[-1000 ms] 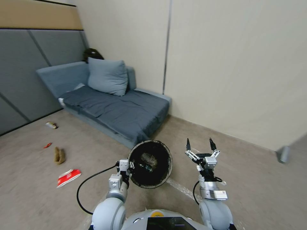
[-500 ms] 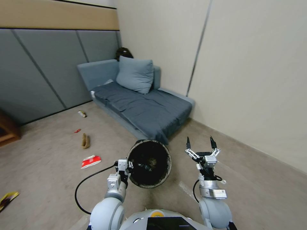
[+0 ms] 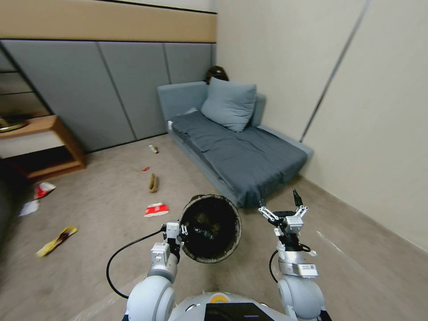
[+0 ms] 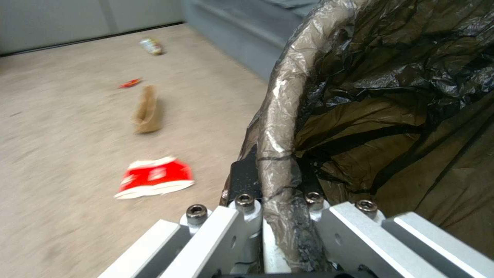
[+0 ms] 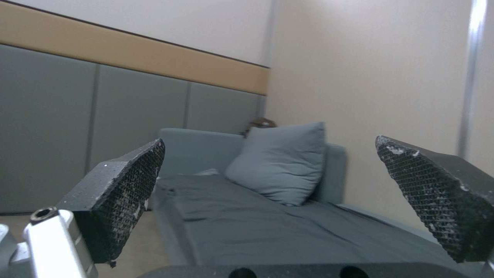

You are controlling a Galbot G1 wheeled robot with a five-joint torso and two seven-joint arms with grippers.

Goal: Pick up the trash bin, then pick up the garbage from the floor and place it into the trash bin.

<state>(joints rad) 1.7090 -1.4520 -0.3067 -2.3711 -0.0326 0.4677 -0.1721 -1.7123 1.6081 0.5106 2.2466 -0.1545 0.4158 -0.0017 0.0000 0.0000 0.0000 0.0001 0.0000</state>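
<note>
Left gripper (image 4: 278,216) fingers clamped on bin (image 3: 210,227) rim, bin held off floor, mouth tilted toward robot. Right gripper (image 3: 280,201) fingers spread wide, empty, just right of bin. Red carton (image 3: 156,209) on floor left of bin, nearest litter; tan bag (image 3: 153,183) beyond it, long axis pointing away. Right gripper must cross past bin.

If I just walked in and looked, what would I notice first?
Probably the round trash bin lined with a crinkly black plastic bag, held up in front of the robot by its left gripper, shut on the rim. Beside it the right gripper hangs open and empty. Litter dots the floor to the robot's left, like a crushed red-and-white carton and a yellow snack wrapper.
</note>
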